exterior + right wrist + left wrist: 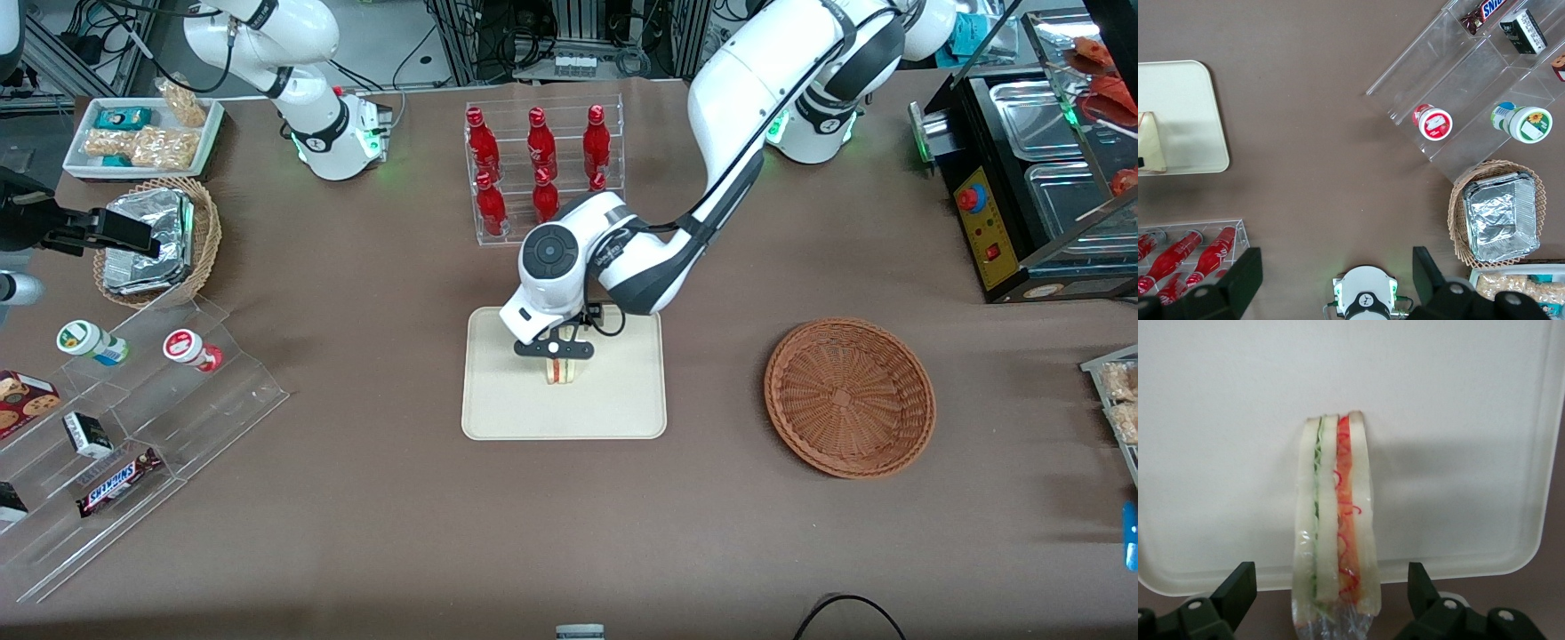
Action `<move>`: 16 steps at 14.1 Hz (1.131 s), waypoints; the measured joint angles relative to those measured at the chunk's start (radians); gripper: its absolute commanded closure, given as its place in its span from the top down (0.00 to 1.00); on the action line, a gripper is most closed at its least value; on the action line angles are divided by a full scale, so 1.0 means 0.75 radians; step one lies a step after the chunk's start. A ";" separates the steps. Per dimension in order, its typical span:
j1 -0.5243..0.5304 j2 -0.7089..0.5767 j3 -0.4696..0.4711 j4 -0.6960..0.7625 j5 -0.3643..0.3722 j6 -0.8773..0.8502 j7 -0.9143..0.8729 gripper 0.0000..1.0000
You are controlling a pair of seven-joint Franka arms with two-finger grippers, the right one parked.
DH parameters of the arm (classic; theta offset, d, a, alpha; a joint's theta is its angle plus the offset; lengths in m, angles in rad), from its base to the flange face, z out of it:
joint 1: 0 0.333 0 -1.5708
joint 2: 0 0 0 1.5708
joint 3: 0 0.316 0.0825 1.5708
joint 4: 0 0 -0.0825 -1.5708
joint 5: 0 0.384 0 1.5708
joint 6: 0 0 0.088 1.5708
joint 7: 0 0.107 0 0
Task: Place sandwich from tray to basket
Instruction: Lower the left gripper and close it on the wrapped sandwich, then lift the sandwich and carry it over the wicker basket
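Sandwich (1328,507) is on the cream tray (507,400), near mid-tray, layered side up. It's a wedge in clear wrap: three strips of white bread, a thin leafy green line in one gap, an orange-red filling in the other, with thin red squiggles over it. Wrap bunches up at one end.

Left arm's gripper (556,348) is over the tray at the sandwich, fingers wide apart, one to each flank, bare gap on both.

Round brown wicker basket (849,397) sits on the worktop (711,533) beside the tray, toward the working arm's end.

Labels, all on the clear rack toward the parked arm's end: one tub (1433,123) has a red label, the other (1528,125) a green one with a yellow flower. Candy bar (119,483) has a brown wrapper, white letters on a blue band; the brand is Snickers. Cookie box (25,400) is red with cookies pictured. Small black box (1523,31) carries a white panel, text unreadable.
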 measured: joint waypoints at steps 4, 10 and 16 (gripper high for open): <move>-0.011 0.054 0.001 -0.001 -0.001 0.060 -0.060 0.21; 0.005 0.054 0.010 0.010 -0.013 0.059 -0.217 0.11; 0.339 -0.206 0.027 -0.119 -0.102 -0.028 -0.281 0.11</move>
